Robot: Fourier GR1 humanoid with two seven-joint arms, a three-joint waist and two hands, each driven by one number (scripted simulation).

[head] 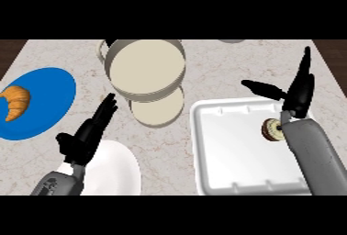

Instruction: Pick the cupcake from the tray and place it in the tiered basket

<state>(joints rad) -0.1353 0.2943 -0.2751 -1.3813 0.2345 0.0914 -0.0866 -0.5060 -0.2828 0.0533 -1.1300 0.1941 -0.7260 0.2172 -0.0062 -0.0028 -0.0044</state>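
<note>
Golden-brown croissant (15, 103), lying on round blue plate (47, 98) at far left. Left hand (85, 135), fingers straight, holding nothing, above plain white plate (119, 170). Beige two-level tiered basket (146, 69), top centre. White rectangular foam tray (230, 151), lower right. Cream-topped cupcake (272, 129), upright inside tray by the right edge, partly behind grey forearm. Right hand (295, 92), fingers extended, empty, beyond cupcake.

- Bare counter (224, 69) lies between the tiered basket (146, 69) and the white tray (230, 156).
- The right hand (295, 92) and forearm cross the tray's right side, partly covering the cupcake (271, 129).
- White plate (119, 167) and left hand (88, 133) crowd the counter's near-left area.
</note>
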